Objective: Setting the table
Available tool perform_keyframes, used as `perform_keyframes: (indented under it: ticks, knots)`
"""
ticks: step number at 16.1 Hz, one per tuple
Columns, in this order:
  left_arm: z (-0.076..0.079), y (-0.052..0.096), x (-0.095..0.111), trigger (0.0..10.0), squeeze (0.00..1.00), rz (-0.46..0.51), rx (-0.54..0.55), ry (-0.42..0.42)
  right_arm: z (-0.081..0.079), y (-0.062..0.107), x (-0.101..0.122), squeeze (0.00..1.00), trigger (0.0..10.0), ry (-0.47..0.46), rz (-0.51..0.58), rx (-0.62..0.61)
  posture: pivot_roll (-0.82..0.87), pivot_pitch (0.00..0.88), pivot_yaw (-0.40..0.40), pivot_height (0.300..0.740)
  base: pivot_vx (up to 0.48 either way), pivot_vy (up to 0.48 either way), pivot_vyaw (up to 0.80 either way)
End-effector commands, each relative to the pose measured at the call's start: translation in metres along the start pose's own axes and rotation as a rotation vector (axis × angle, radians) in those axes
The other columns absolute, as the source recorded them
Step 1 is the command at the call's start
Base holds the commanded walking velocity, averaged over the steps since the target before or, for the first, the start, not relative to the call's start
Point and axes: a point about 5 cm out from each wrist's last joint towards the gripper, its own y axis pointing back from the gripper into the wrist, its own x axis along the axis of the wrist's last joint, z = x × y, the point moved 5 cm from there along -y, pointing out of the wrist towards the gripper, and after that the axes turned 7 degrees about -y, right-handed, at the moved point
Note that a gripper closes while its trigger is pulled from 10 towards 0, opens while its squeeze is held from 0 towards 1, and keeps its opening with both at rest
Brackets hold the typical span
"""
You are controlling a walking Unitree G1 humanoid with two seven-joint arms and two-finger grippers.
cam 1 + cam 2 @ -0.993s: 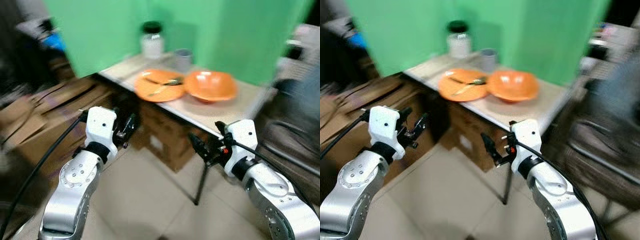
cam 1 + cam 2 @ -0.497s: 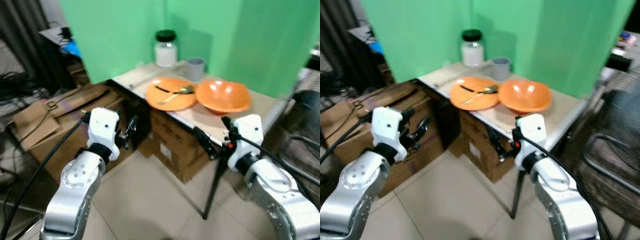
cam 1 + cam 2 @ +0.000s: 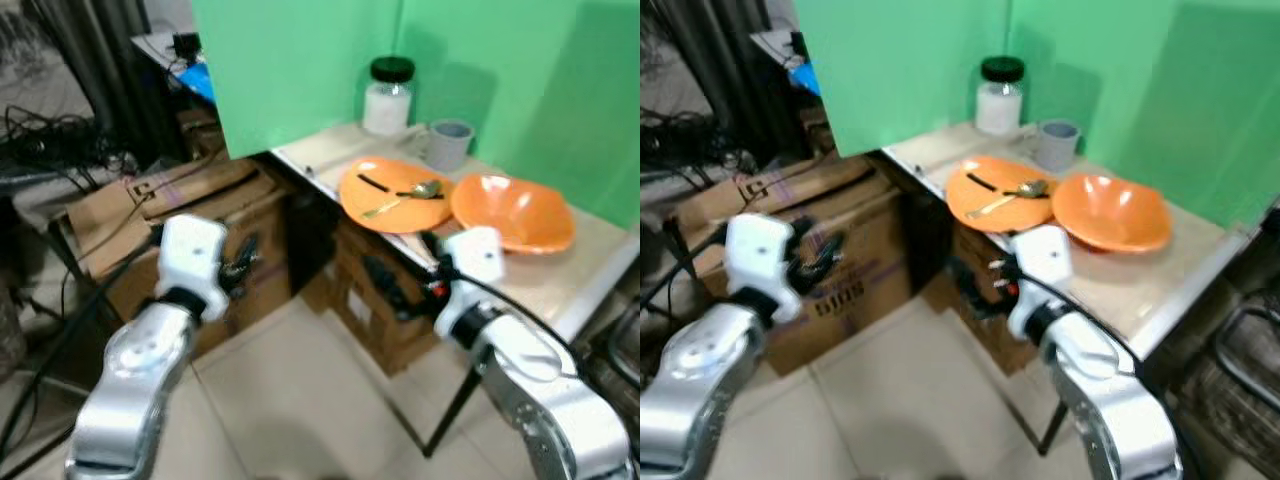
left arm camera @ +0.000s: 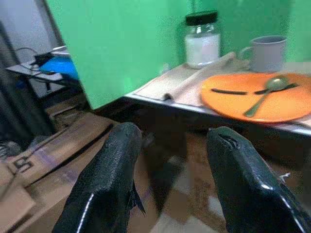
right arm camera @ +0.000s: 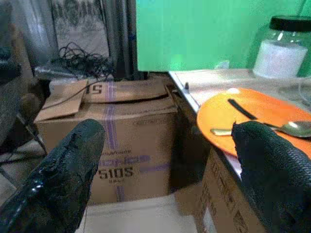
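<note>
A small table [image 3: 578,268] stands against a green backdrop. On it lie an orange plate [image 3: 385,205] with a spoon [image 3: 408,194] and a dark utensil [image 3: 373,183], and beside it an orange bowl [image 3: 515,212]. Behind them stand a grey mug [image 3: 450,143] and a black-lidded jar [image 3: 388,95]. My left gripper [image 3: 240,268] is open, held above table height to the left of the table. My right gripper [image 3: 385,282] is open too, just in front of the table's front edge near the plate. In the left wrist view the plate [image 4: 291,104] lies beyond the spread fingers [image 4: 112,179].
Cardboard boxes [image 3: 180,215] sit on the floor left of the table, and another box [image 3: 395,320] under it. Cables [image 3: 50,150] lie at the far left. A dark chair [image 3: 1250,340] is at the right edge. Tiled floor [image 3: 290,420] lies before me.
The whole picture has shifted and sharpened, so the camera moved: the table now sits further right. Both arms keep much the same raised pose with fingers apart.
</note>
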Motion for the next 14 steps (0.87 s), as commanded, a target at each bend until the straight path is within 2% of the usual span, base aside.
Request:
perform_keyframes:
  ticks: [1, 6, 7, 13, 14]
  knots:
    - [0.0079, -0.0026, 0.0061, 10.0, 0.00, 0.020, -0.028, 0.007, 0.0107, 0.0034, 0.0019, 0.98, 10.0, 0.007, 0.004, -0.047, 0.07, 0.000, 0.044, 0.740, 0.307, 0.000, 0.00]
    - [0.0077, -0.0017, 0.0054, 10.0, 0.00, 0.018, -0.028, 0.008, 0.0106, 0.0021, 0.0032, 0.96, 10.0, -0.017, 0.014, -0.050, 0.08, 0.000, 0.042, 0.740, 0.307, 0.000, 0.00]
    - [0.0081, -0.0019, 0.0055, 10.0, 0.00, 0.019, -0.030, 0.009, 0.0107, 0.0021, 0.0033, 0.92, 10.0, -0.019, 0.015, -0.050, 0.07, 0.000, 0.042, 0.740, 0.311, 0.000, 0.00]
    - [0.0105, -0.0040, 0.0071, 10.0, 0.00, 0.022, -0.043, 0.008, 0.0126, 0.0028, 0.0036, 0.87, 10.0, -0.029, 0.018, -0.062, 0.07, 0.000, 0.050, 0.740, 0.318, 0.000, 0.00]
    - [0.0105, -0.0041, 0.0079, 10.0, 0.00, 0.025, -0.044, 0.006, 0.0133, 0.0027, 0.0036, 0.75, 10.0, -0.031, 0.019, -0.066, 0.07, 0.000, 0.051, 0.740, 0.322, 0.000, 0.00]
